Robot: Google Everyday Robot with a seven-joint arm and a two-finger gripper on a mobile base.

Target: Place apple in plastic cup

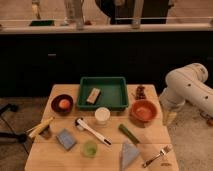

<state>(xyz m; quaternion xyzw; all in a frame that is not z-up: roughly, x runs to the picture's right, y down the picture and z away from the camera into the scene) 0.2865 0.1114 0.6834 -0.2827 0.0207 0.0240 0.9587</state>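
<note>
The apple (65,103), small and orange-red, lies in a dark bowl (54,106) at the table's left side. Near the front edge, in the middle, stands the plastic cup (90,148), short and translucent light green, upright. My gripper (169,117) hangs off the table's right edge at the end of the white arm (187,87). It is far from both the apple and the cup. It stands open and holds nothing.
A green tray (102,80) with a tan block (93,95) sits at the back. A white cup (102,115), orange bowl (143,110), brush (92,131), blue sponge (66,139), green stick (129,134), folded cloth (130,154) and fork (157,156) crowd the table.
</note>
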